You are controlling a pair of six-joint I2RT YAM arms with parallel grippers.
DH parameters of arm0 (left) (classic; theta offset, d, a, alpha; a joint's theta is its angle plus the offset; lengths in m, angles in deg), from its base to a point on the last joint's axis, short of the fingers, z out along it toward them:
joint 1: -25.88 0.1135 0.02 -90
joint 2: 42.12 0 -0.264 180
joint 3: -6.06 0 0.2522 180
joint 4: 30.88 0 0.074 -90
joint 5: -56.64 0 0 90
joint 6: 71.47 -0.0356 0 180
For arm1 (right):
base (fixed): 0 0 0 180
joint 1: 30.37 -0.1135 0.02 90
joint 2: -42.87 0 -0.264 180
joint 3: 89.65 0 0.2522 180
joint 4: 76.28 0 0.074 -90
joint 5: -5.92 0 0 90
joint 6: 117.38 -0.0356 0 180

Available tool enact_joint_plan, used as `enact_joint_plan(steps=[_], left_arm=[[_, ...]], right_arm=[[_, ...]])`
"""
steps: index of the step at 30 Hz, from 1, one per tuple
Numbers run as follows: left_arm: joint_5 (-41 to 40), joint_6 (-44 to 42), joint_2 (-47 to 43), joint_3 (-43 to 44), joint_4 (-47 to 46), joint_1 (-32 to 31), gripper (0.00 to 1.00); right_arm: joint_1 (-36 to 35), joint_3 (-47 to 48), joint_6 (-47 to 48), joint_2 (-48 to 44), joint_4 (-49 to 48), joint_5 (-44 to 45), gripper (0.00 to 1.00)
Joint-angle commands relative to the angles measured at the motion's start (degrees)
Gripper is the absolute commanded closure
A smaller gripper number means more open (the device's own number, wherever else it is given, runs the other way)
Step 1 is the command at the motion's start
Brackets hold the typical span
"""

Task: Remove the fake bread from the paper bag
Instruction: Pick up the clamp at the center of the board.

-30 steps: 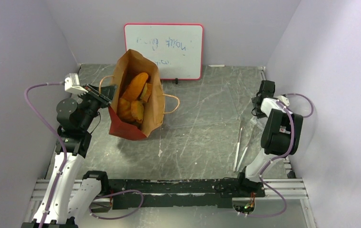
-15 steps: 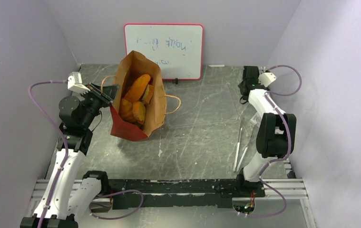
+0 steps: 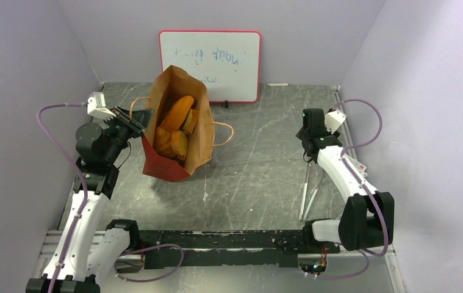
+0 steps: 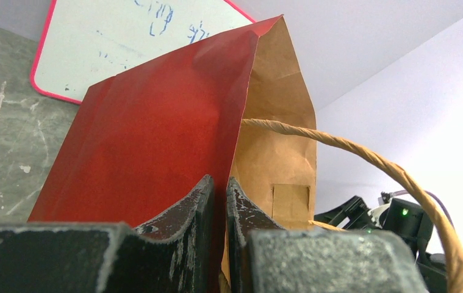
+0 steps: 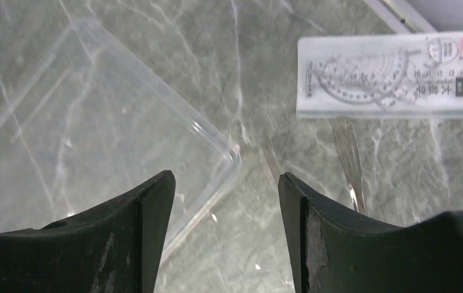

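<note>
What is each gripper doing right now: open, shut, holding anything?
Left gripper: shut on the edge of the paper bag.
Right gripper: open, holding nothing, over a clear plastic tray.

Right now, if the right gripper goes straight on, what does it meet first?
Likely the corner of the clear plastic tray lying flat on the grey marbled table, framed between the fingers of the open right gripper; depth unclear.

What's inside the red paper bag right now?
The paper bag holds the fake bread: a long orange loaf and smaller tan-orange pieces around it. The bag's bottom and anything beneath those pieces are covered, so an exact count isn't possible.
</note>
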Motion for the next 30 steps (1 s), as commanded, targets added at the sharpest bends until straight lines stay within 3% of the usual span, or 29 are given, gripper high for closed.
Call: enact_joint_plan(steps=[1,7,15,30], left_arm=[[1.02,1.71,-1.95,2.63,-4.29,-0.17,0.93],[0.83,0.95,-3.12,3.35,-2.8,-0.17,0.93],[0.81,0.69,-4.02,3.13,-2.59,-0.17,0.93],[1.09,0.77,-3.57,2.69,-2.97,-0.17,0.93]], right_arm=[[-2.05,-4.22,0.05,-2.66,3.83,-1.18,0.36],[-5.71,-7.97,-5.28,-5.35,9.1,3.45,0.38],[-6.07,-10.6,-9.1,-3.36,12.38,3.27,0.39],[-6.1,-15.06,-11.25,2.86,6.33,-0.65,0.44]])
